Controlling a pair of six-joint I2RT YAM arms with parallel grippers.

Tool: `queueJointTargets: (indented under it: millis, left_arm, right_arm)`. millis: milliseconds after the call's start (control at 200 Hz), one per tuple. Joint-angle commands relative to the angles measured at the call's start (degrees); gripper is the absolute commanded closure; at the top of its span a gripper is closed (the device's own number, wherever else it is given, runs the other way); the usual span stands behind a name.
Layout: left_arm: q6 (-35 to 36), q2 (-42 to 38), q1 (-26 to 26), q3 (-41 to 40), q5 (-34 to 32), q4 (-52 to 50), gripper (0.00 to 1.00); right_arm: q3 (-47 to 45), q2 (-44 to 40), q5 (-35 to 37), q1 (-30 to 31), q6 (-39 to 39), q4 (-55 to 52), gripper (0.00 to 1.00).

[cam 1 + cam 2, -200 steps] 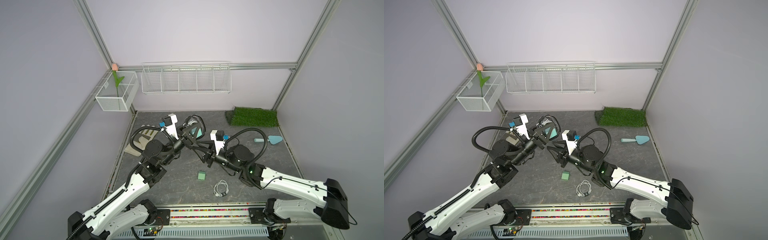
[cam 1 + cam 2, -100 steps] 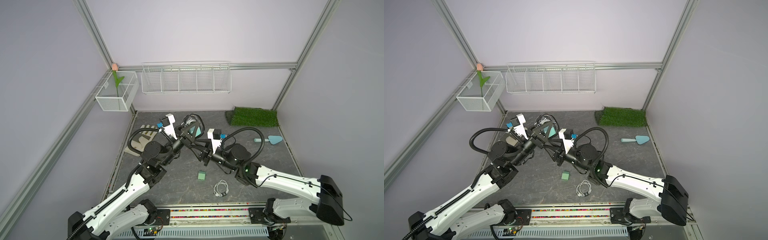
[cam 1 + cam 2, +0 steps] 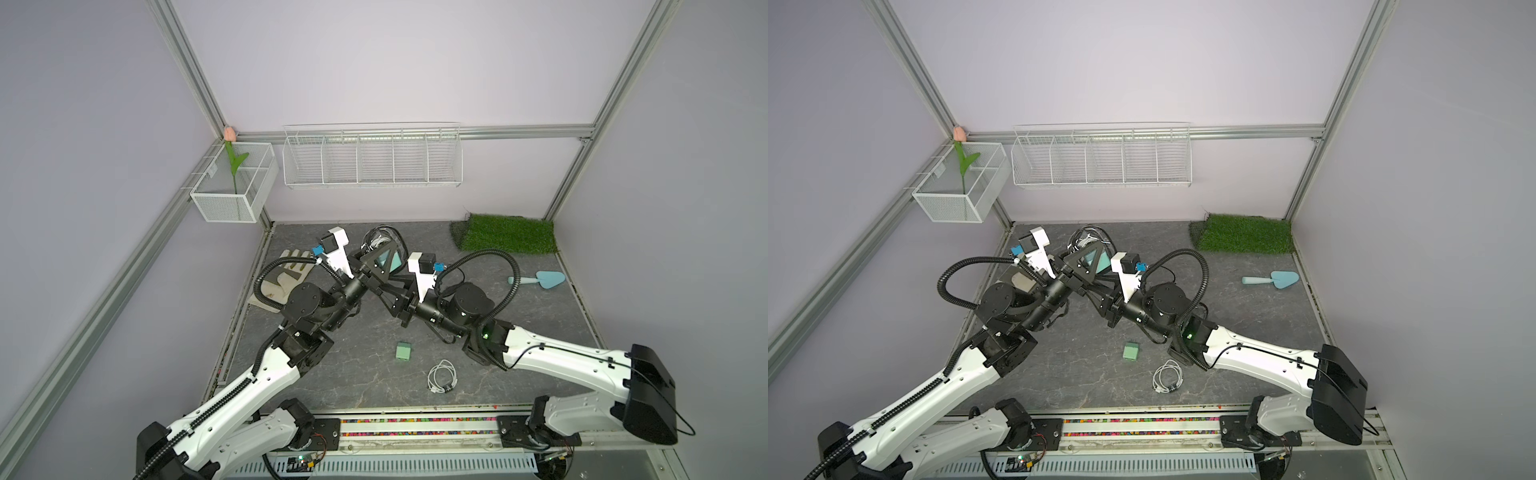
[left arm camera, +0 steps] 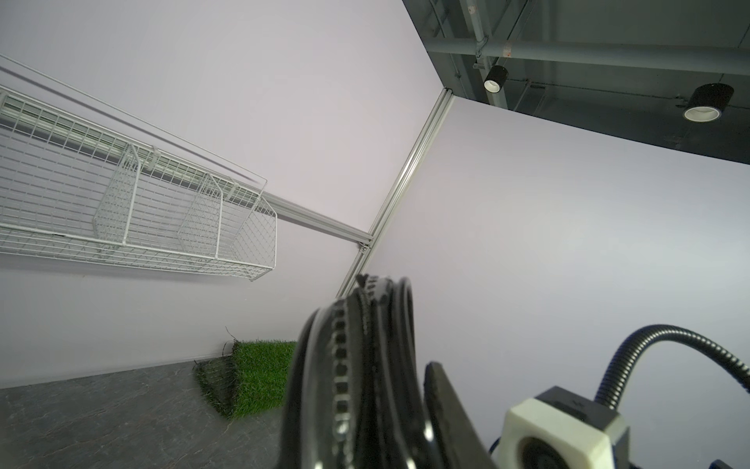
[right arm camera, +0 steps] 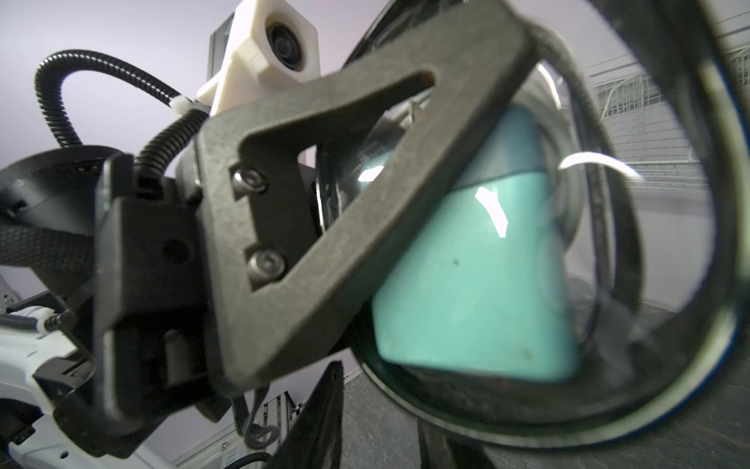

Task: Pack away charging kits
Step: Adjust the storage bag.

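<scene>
Top views both show the left gripper (image 3: 384, 261) pinching a round case (image 3: 374, 237), teal charger block (image 5: 479, 292) inside; right gripper (image 3: 387, 287) tips masked beneath, grip unreadable. A loose charger block (image 3: 403, 351) and coiled cable (image 3: 442, 376) lie on the table (image 3: 332, 374).

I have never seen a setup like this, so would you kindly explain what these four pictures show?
This is a robot with two arms on a table, each ending in a two-fingered gripper. Two pictures look down from above and are nearly alike; the other two come from cameras on the wrists. The left gripper holds a round black-rimmed case, and a teal block shows inside it. The right gripper is close beside the case; whether it grips, I cannot tell. Loose on the table lie a green block, a coiled cable, a trowel, a glove and a grass mat.
</scene>
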Motion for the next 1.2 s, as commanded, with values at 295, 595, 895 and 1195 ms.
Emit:
queueJointTargets:
  millis: [295, 595, 895, 1195]
  left_arm:
    - [1.17, -0.25, -0.22, -3.42, -3.71, 2.07, 0.99]
    - [1.26, 1.33, -0.22, -4.1, -1.63, 4.49, 1.0]
    - [1.69, 0.63, -0.22, -5.26, -1.9, 4.24, 1.0]
    - [2.33, -2.99, -0.13, -5.8, -7.42, 0.15, 1.0]
  right_arm:
    - [2.76, -0.35, 1.85, 0.37, 0.62, 0.39, 0.75]
    - [3.54, -0.09, 3.03, 0.38, 0.56, -0.51, 0.75]
    - [4.25, -0.44, 5.23, 0.33, 0.56, -2.37, 0.88]
    - [1.32, -2.64, 9.3, 0.36, -0.58, -5.56, 0.94]
